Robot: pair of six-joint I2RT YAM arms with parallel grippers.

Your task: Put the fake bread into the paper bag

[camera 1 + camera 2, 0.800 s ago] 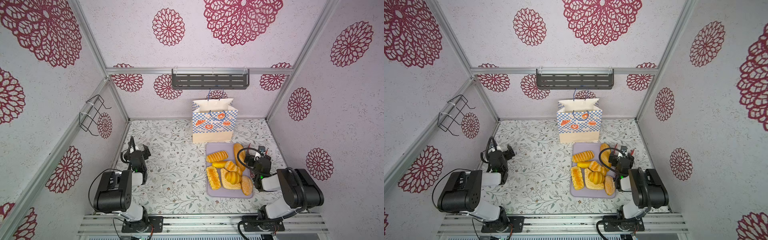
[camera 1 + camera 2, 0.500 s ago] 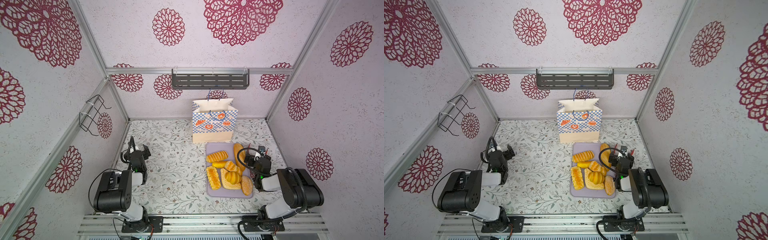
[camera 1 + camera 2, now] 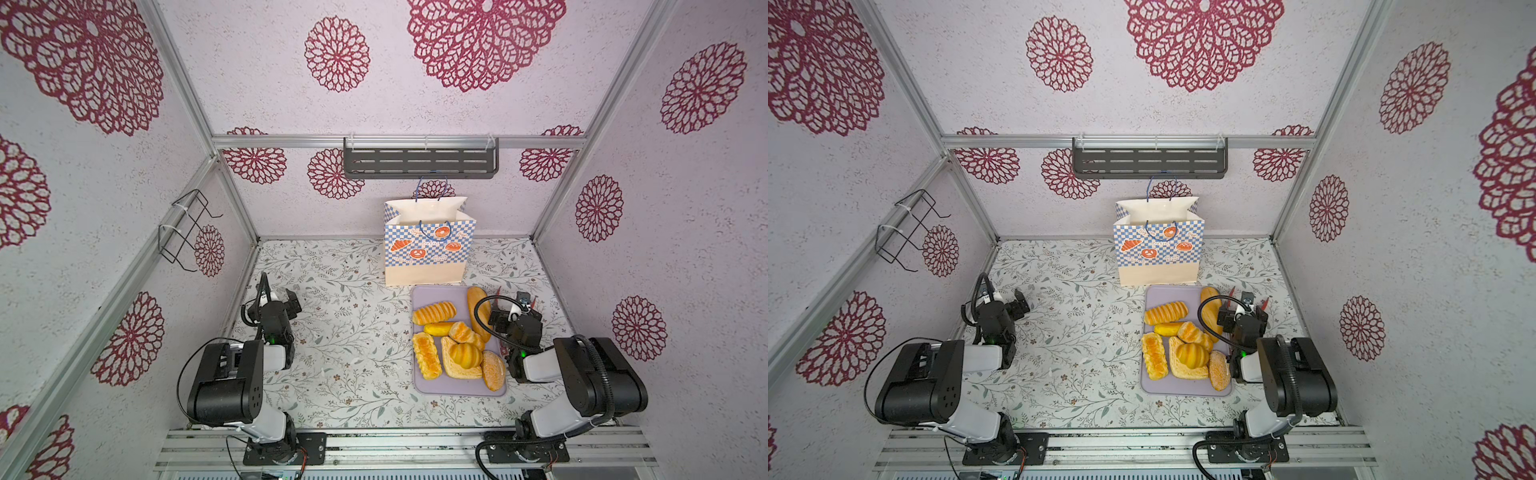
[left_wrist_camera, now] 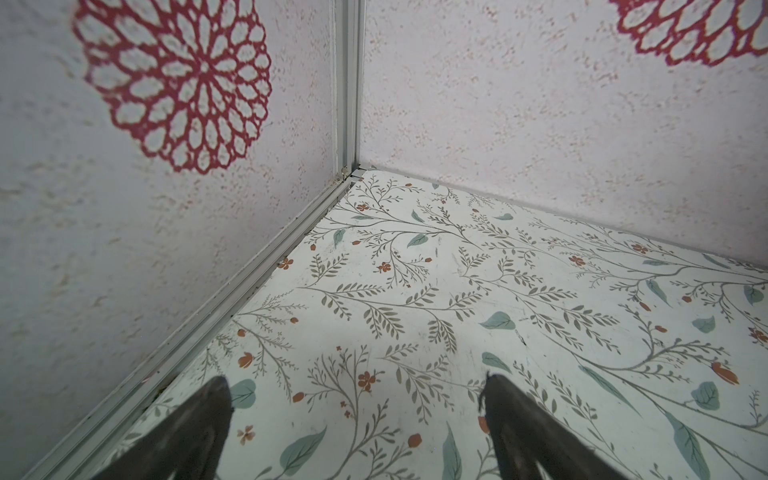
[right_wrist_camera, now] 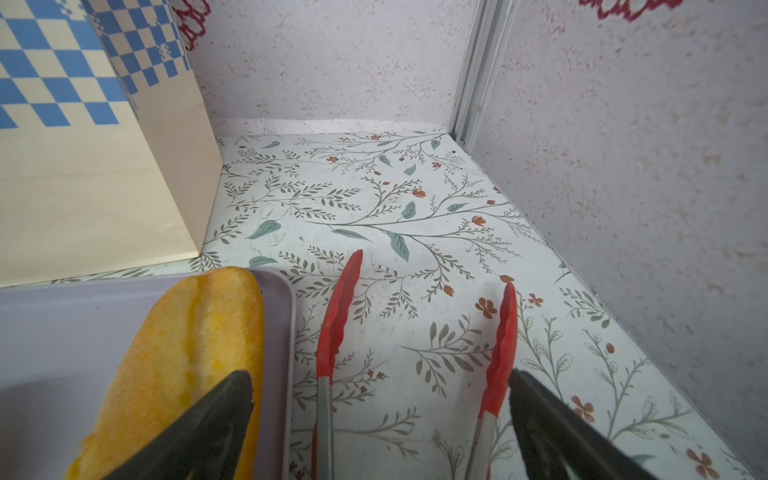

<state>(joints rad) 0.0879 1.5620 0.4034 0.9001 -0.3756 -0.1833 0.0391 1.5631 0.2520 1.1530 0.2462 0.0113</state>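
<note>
left claw (image 3: 279, 296) is hanging released at the frame's left; right claw (image 5: 380, 376) is gaping empty over the red tongs (image 5: 336, 316)

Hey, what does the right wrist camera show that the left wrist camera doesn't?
Only the right wrist view: the paper bag, the tray with a long loaf on it, and red tongs lying on the table beside the tray. Only the left wrist view: most of a wall flower. Both: the table, a corner post, and an open tool in the foreground, the right tool and the left tool.
</note>
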